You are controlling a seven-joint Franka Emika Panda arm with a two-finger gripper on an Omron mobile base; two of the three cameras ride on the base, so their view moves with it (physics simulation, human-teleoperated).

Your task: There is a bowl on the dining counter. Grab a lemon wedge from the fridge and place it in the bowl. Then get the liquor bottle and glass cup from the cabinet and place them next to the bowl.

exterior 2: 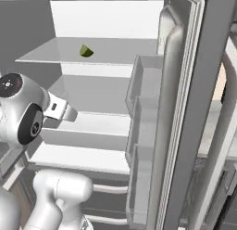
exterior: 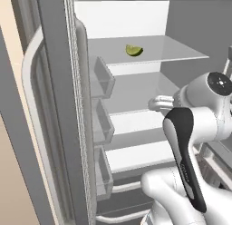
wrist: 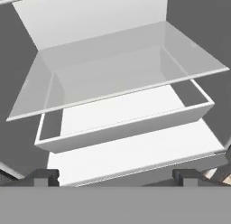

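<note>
From the left base view, the fridge (exterior: pixel 59 106) stands open, the lemon wedge (exterior: pixel 134 50) lying on its top shelf (exterior: pixel 172 49). The right base view shows the wedge (exterior 2: pixel 85 51) above the arm. In the hand view, the pincer (wrist: pixel 116 176) gapes wide, empty, facing the lower shelves.

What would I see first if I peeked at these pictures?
First, the open fridge with its pale shelves, nearly bare. Then one small yellow-green lemon wedge lying alone on the top shelf, toward the back. Closer to you, the white robot arm bends in front of the middle shelves, and its gripper has its jaws spread wide, holding nothing.
</note>
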